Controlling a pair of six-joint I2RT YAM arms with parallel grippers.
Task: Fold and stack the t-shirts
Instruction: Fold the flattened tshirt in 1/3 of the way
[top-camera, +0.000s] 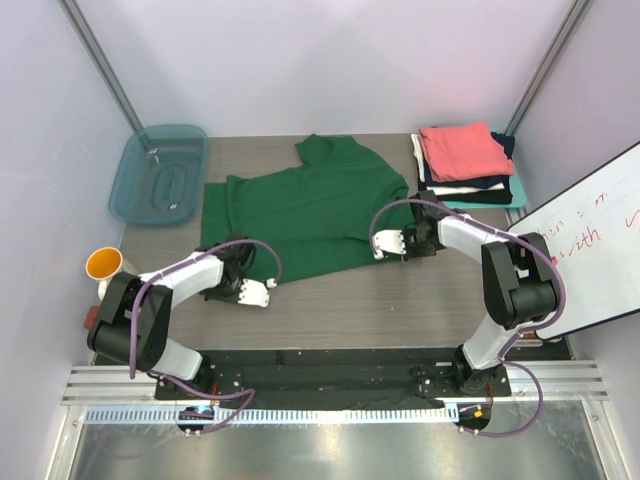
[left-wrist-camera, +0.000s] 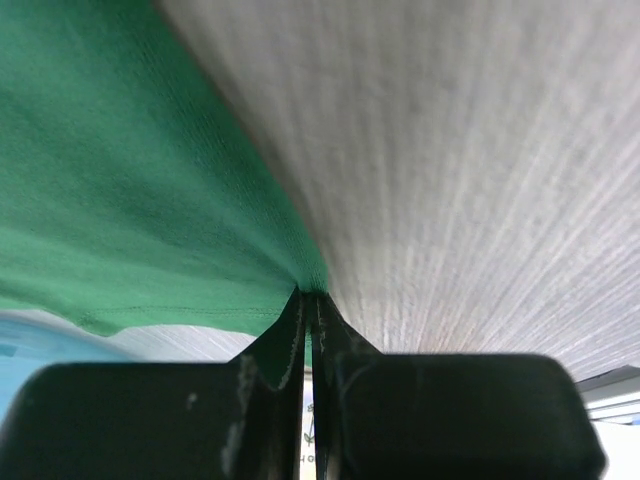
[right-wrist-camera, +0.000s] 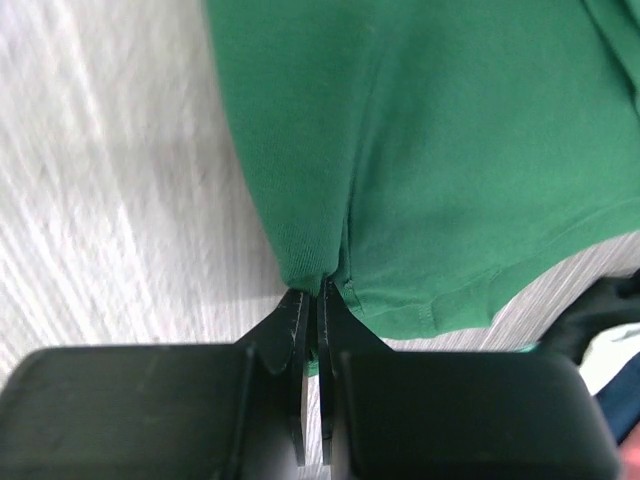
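Top view: the green t-shirt (top-camera: 300, 210) lies spread mid-desk (top-camera: 350, 310), a sleeve toward 12 o'clock. The left fingers (top-camera: 255, 293) are at its 7 o'clock hem corner and the right fingers (top-camera: 388, 243) at its 4 o'clock edge.
Left wrist: fingers clamped on the hem, cloth trailing toward 10 o'clock.
Right wrist: fingers clamped on a fold, shirt spreading toward 1 o'clock.

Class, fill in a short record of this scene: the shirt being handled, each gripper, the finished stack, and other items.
Shirt in work: green t-shirt, spread on table
Left gripper: shut on its near corner
Right gripper: shut on its right edge
Stack: folded t-shirts, coral-pink on top, far right
Other: teal tub, orange cup
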